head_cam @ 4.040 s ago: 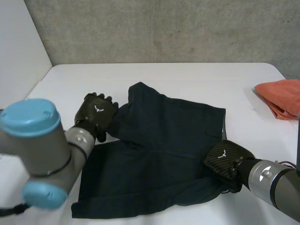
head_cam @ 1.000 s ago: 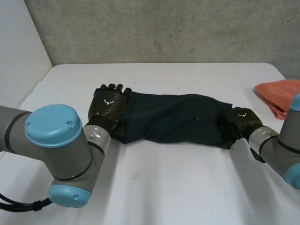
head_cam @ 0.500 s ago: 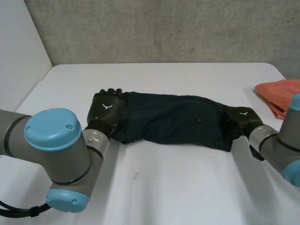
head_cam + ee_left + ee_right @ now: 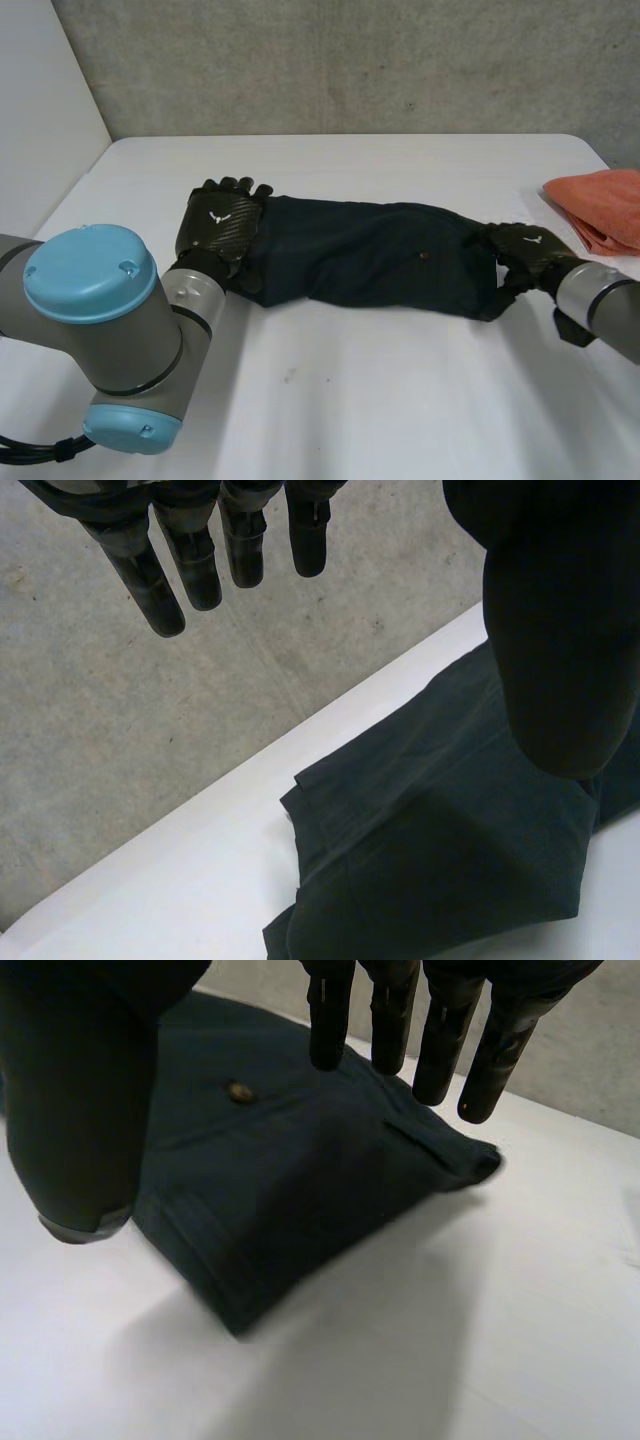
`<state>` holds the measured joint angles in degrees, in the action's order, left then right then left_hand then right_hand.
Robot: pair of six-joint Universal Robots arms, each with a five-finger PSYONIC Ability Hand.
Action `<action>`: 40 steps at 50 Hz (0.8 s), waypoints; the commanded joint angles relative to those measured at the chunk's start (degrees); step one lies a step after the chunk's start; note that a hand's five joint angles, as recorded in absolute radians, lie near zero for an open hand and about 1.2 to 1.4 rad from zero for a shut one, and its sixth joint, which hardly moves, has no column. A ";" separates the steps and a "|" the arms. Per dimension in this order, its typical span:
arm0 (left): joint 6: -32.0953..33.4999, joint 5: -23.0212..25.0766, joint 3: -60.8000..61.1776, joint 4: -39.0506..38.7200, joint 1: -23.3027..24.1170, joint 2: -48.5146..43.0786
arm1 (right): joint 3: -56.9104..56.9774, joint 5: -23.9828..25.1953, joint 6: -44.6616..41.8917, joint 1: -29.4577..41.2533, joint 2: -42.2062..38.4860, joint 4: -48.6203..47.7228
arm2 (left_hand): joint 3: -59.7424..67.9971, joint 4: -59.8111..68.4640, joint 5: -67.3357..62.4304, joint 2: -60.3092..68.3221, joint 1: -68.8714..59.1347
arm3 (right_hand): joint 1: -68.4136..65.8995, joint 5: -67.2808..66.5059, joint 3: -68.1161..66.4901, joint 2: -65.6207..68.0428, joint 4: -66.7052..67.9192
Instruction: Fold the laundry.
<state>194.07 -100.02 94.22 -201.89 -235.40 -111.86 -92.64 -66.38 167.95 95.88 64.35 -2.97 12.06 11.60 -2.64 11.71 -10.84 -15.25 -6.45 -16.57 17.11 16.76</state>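
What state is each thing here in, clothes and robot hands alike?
Dark shorts: folded into a long band, flat on the table.
Orange cloth: folded, near the table's edge.
Left robot hand: open, at the shorts' left end.
Right robot hand: open, at the shorts' right end.

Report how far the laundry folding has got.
Done: the dark shorts lie folded into one long band across the table. In hand: the left robot hand and right robot hand sit open at the band's two ends, gripping nothing. Left: probably folding the band shorter, end over end; the orange cloth by the table's edge may also need handling.
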 commanded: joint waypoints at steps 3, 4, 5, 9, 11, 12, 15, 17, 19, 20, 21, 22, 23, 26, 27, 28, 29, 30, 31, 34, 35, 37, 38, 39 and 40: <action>-0.44 0.08 0.62 0.00 -1.11 -0.02 | 3.25 -3.75 2.56 4.58 -7.74 -2.65 | -2.06 -1.60 2.64 -1.71 0.84 | -6.25 -5.06 -4.93 4.39 4.74; -0.62 0.08 0.62 0.00 -1.12 -0.02 | 4.30 -5.50 2.13 5.02 -8.44 -2.74 | -2.06 -1.60 2.64 -1.71 0.84 | -10.27 -9.07 -8.95 8.41 8.75; -0.62 0.08 0.62 0.00 -1.12 -0.02 | 4.83 -6.39 1.95 5.20 -8.80 -2.74 | -2.06 -1.60 2.64 -1.71 0.84 | -12.31 -11.11 -10.99 10.45 10.79; -0.80 0.17 0.62 -0.08 -1.20 -0.11 | 6.68 -8.94 0.37 5.20 -10.73 -2.83 | -2.06 -1.60 2.64 -1.71 0.84 | -17.04 -15.84 -15.71 15.17 15.52; -0.80 0.17 0.62 -0.09 -1.20 -0.11 | 7.38 -9.12 0.01 5.20 -11.52 -3.09 | -2.06 -1.60 2.64 -1.71 0.84 | -19.38 -18.18 -18.05 17.51 17.86; -0.80 0.08 0.62 -0.09 -1.20 -0.11 | 7.48 -9.12 0.01 5.20 -11.61 -3.18 | -2.06 -1.60 2.64 -1.71 0.84 | -20.23 -19.03 -18.90 18.36 18.71; -0.80 0.17 0.62 -0.09 -1.20 -0.11 | 7.91 -9.30 -0.34 5.28 -11.97 -4.05 | -2.06 -1.60 2.64 -1.71 0.84 | -24.75 -23.55 -23.43 22.89 23.23; -0.80 0.17 0.62 -0.09 -1.20 -0.11 | 8.00 -9.47 -0.34 5.28 -12.14 -4.58 | -2.06 -1.60 2.64 -1.71 0.84 | -28.29 -27.10 -26.97 26.43 26.78; -0.80 0.17 0.62 -0.09 -1.20 -0.11 | 8.35 -9.39 -0.34 5.28 -12.32 -5.11 | -2.06 -1.60 2.64 -1.71 0.84 | -33.00 -31.80 -31.68 31.14 31.49; -0.80 0.17 0.62 -0.09 -1.20 -0.11 | 8.44 -9.47 -0.34 5.28 -12.32 -5.29 | -2.06 -1.60 2.64 -1.71 0.84 | -35.35 -34.15 -34.03 33.49 33.84; -0.80 0.17 0.62 -0.09 -1.20 -0.11 | 8.44 -9.47 -0.34 5.28 -12.40 -5.37 | -2.06 -1.60 2.64 -1.71 0.84 | -38.20 -37.01 -36.88 36.34 36.69; -0.80 0.17 0.62 -0.09 -1.29 -0.11 | 8.70 -9.47 -0.34 5.28 -12.49 -5.46 | -2.06 -1.60 2.64 -1.71 0.84 | -45.23 -44.03 -43.90 43.36 43.71; -0.80 0.17 0.71 -0.09 -1.29 -0.11 | 8.79 -9.56 -0.34 5.28 -12.58 -5.46 | -2.06 -1.60 2.64 -1.71 0.84 | -48.63 -47.43 -47.31 46.77 47.11; -0.80 0.08 0.71 -0.09 -1.29 -0.11 | 8.97 -9.56 -0.34 5.11 -12.49 -5.55 | -2.06 -1.60 2.64 -1.71 0.84 | -64.73 -63.53 -63.41 62.87 63.22; -0.80 0.08 0.71 -0.09 -1.29 -0.11 | 8.88 -9.56 -0.34 5.02 -12.15 -5.64 | -2.06 -1.60 2.64 -1.71 0.84 | -64.75 -63.55 -63.43 62.89 63.24; -0.80 0.08 0.71 -0.09 -1.29 -0.11 | 8.80 -9.56 -0.34 4.93 -11.97 -5.64 | -2.06 -1.60 2.64 -1.71 0.84 | -64.75 -63.55 -63.43 62.89 63.24; -0.80 0.08 0.71 -0.09 -1.29 -0.11 | 8.79 -9.56 -0.34 4.85 -11.79 -5.55 | -2.06 -1.60 2.64 -1.71 0.84 | -64.75 -63.55 -63.43 62.89 63.24; -0.80 0.08 0.71 -0.09 -1.29 -0.11 | 8.79 -9.65 -0.34 4.85 -11.62 -5.55 | -2.06 -1.60 2.64 -1.71 0.84 | -64.75 -63.55 -63.43 62.89 63.24; -0.80 0.08 0.71 -0.09 -1.29 -0.02 | 8.62 -9.56 -0.43 4.67 -11.09 -5.55 | -2.06 -1.60 2.64 -1.71 0.84 | -64.75 -63.55 -63.43 62.89 63.24; -0.80 0.00 0.71 -0.09 -1.29 -0.02 | 8.36 -9.12 -0.69 4.58 -9.69 -5.20 | -2.06 -1.60 2.64 -1.71 0.84 | -64.75 -63.55 -63.43 62.89 63.24; -0.80 0.00 0.71 -0.09 -1.29 -0.02 | 8.01 -8.95 -1.56 4.58 -8.64 -5.03 | -2.06 -1.60 2.64 -1.71 0.84 | -64.75 -63.55 -63.43 62.89 63.24; -0.80 0.00 0.71 -0.09 -1.29 -0.02 | 7.48 -8.77 -3.23 4.32 -7.58 -4.76 | -2.06 -1.60 2.64 -1.71 0.84 | -64.75 -63.55 -63.43 62.89 63.24; -0.80 0.00 0.71 -0.09 -1.29 -0.02 | 7.04 -8.77 -4.28 4.14 -7.14 -4.67 | -2.06 -1.60 2.64 -1.71 0.84 | -64.75 -63.55 -63.43 62.89 63.24; -0.80 0.00 0.79 0.00 -1.29 0.06 | 6.34 -8.77 -7.08 3.79 -6.18 -4.50 | -2.06 -1.60 2.64 -1.71 0.84 | -64.75 -63.55 -63.43 62.89 63.24; -0.80 -0.09 0.79 -0.08 -1.29 0.06 | 6.07 -8.77 -9.28 3.53 -5.56 -4.15 | -2.06 -1.60 2.64 -1.71 0.84 | -64.75 -63.55 -63.43 62.89 63.24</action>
<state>193.27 -100.00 94.94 -201.96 -236.69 -111.88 -84.63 -75.47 166.03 100.36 55.20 -8.11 12.06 11.61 -2.64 11.71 -10.84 -49.81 -53.89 -65.67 67.26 67.89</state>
